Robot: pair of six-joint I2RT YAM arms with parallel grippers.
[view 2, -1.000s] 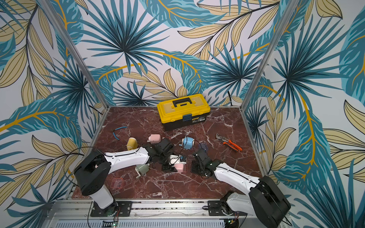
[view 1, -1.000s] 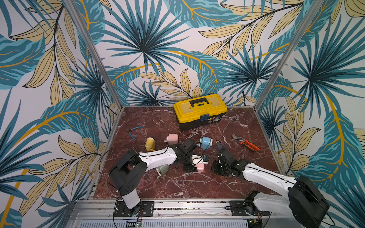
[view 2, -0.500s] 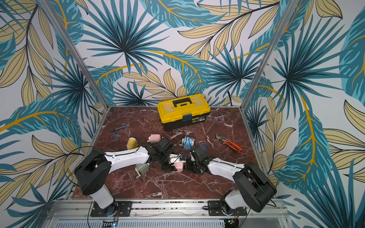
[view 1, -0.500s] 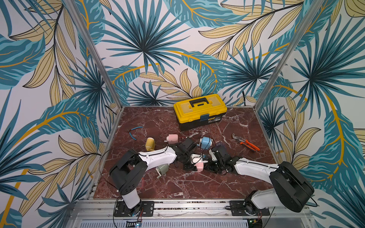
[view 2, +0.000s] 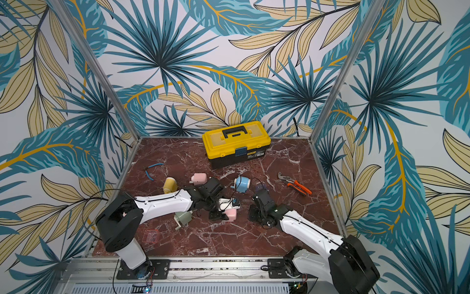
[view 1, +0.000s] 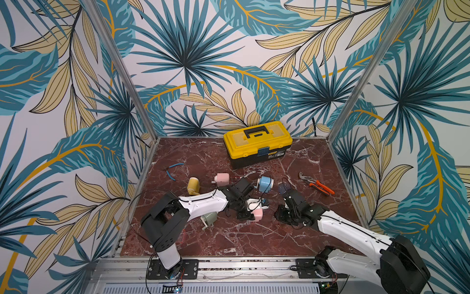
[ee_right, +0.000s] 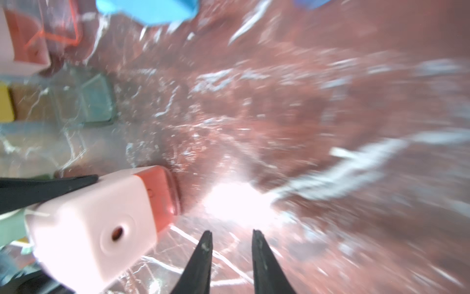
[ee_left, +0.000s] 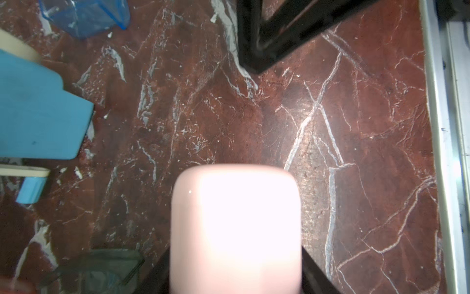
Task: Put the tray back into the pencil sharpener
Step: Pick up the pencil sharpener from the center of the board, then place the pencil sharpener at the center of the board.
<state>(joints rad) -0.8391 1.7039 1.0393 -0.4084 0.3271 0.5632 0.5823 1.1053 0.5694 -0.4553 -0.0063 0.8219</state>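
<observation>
My left gripper (view 1: 246,215) is shut on the pink pencil sharpener (view 1: 258,214) (view 2: 231,214), low over the marble floor. In the left wrist view the sharpener's pink body (ee_left: 236,229) fills the space between the dark fingers (ee_left: 315,275). In the right wrist view a red tray (ee_right: 161,193) sits in the end of that sharpener (ee_right: 91,224). My right gripper (ee_right: 231,233) (view 1: 279,214) stands just right of the sharpener. It is open by a narrow gap, with only floor between its tips.
Loose on the floor lie a blue sharpener (view 1: 265,183), another pink one (view 1: 221,178), a yellow one (view 1: 193,185), a green one (view 1: 209,218), orange pliers (view 1: 319,185) and blue cutters (view 1: 173,169). A yellow toolbox (view 1: 258,142) stands at the back. A clear red tray (view 2: 150,235) lies by the left arm's base.
The right gripper moved in against the pink sharpener half a second ago, then drew back to the right. Its jaws have parted slightly. The left arm holds still.
</observation>
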